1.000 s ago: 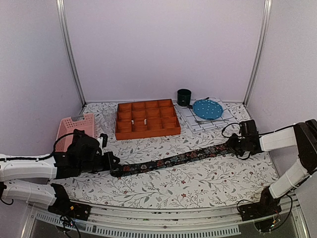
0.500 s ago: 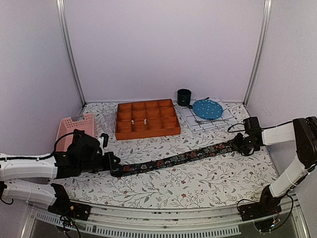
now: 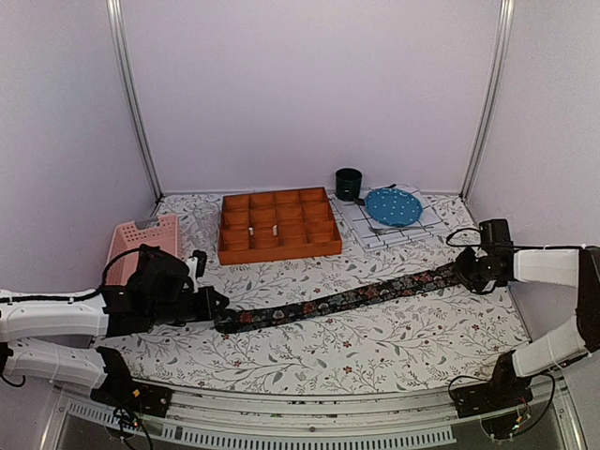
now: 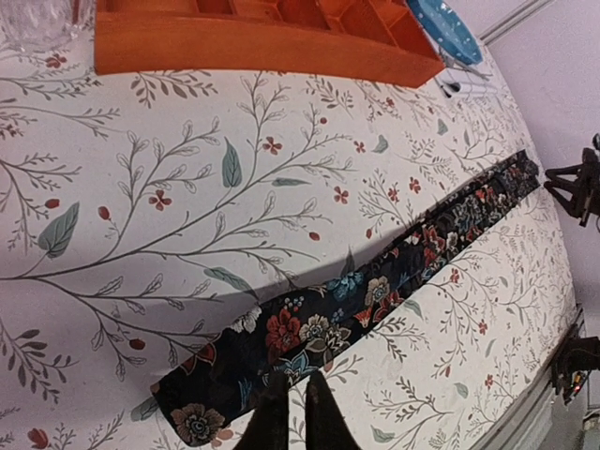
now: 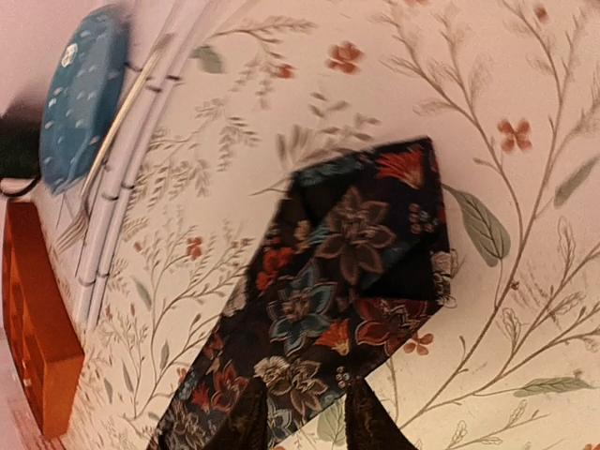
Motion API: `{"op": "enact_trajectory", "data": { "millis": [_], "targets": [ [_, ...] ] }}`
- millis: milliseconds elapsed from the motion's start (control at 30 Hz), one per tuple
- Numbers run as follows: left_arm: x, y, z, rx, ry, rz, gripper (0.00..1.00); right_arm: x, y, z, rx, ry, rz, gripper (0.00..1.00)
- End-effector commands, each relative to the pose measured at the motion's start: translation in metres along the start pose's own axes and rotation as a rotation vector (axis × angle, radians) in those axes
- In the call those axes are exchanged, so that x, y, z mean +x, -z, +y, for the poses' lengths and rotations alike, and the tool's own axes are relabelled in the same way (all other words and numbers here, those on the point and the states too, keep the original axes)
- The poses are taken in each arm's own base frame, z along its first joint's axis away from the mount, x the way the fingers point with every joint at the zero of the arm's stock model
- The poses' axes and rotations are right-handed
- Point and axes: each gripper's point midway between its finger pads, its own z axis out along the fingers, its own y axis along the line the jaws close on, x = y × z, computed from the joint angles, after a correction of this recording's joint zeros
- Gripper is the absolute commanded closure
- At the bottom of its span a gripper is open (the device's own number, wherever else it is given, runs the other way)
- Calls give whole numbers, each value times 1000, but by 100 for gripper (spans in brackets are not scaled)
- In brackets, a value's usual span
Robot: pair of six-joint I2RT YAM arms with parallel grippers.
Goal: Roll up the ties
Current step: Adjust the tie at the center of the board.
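A dark floral fabric necktie (image 3: 347,298) is stretched diagonally across the open mid-frame tablecloth (image 3: 375,349), lying free, with the left gripper (image 3: 217,317) above its lower left end and the open right gripper (image 3: 462,275) above its right end.

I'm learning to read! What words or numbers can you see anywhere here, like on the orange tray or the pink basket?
None can be read.
The dark floral necktie shows only flowers.
The orange wooden compartment tray, pink plastic basket, blue speckled plate and dark green cup carry no visible lettering.
Two small white pieces in the tray: too small to tell.
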Motion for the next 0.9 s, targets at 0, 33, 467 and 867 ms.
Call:
{"op": "enact_trajectory", "data": {
  "millis": [0, 33, 467, 867],
  "targets": [
    [-18, 5, -7, 3, -21, -43, 89, -23, 59, 40, -168, 61, -110, 65],
    [-19, 6, -7, 2, -25, -48, 86, -25, 70, 45, -196, 79, -126, 60],
    [-35, 11, -22, 95, -4, -148, 55, 49, 101, 89, -410, 292, -73, 46],
    [-52, 15, -21, 67, 1, -224, 28, 57, 82, 77, -338, 249, -134, 45]
  ]
}}
